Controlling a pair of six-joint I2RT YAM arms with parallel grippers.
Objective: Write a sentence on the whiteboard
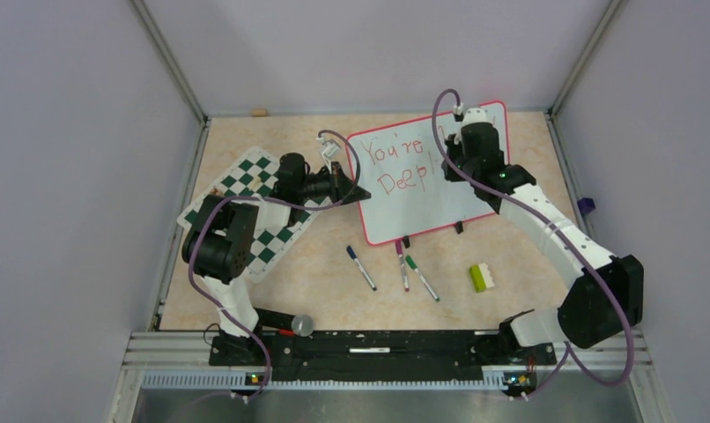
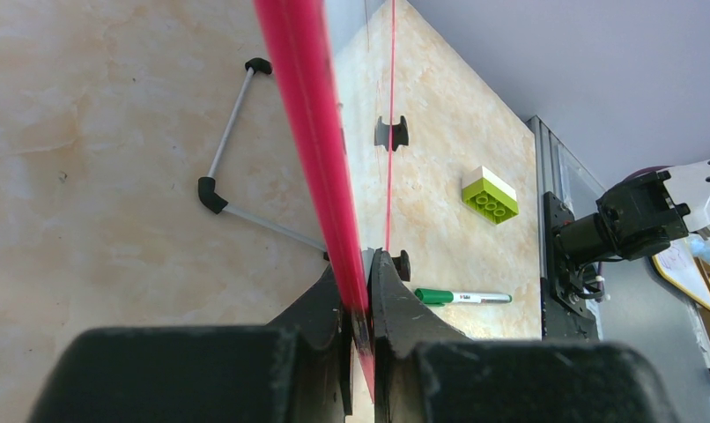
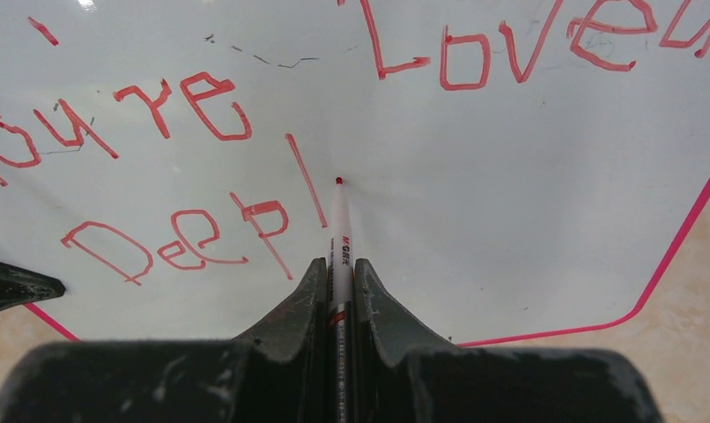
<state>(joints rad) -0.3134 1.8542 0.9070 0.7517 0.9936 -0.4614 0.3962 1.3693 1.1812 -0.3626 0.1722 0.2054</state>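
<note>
Whiteboard, partly lettered in red, standing tilted on its feet at the far centre of the tabletop. Left fingers are clenched on its thin red frame. Right fingers grasp a red marker, tip at the glossy face. The board appears light, stiff and slippery, so it is best held by the frame and written on with gentle pressure.
</note>
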